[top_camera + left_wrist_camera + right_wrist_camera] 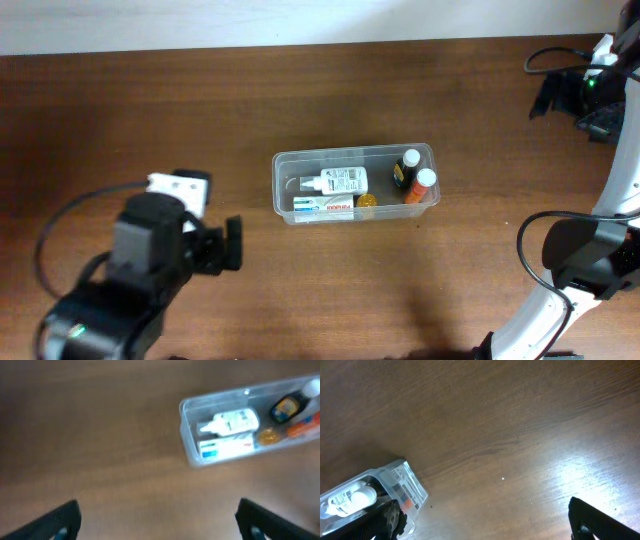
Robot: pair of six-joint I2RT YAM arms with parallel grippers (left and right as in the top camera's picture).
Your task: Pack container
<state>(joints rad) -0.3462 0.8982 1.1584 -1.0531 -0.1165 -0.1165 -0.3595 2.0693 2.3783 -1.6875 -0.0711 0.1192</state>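
The clear plastic container sits at the table's middle. Inside lie a white bottle, a white and blue box, a small amber item, a dark bottle with a white cap and an orange bottle with a white cap. My left gripper is open and empty, left of the container and apart from it; the left wrist view shows its fingers wide apart over bare wood, the container ahead. My right gripper is open and empty, the container well away to its left.
The table is brown wood. The right arm's white links and black cables stand along the right edge. The left arm's body fills the lower left corner. A pale wall strip runs along the back.
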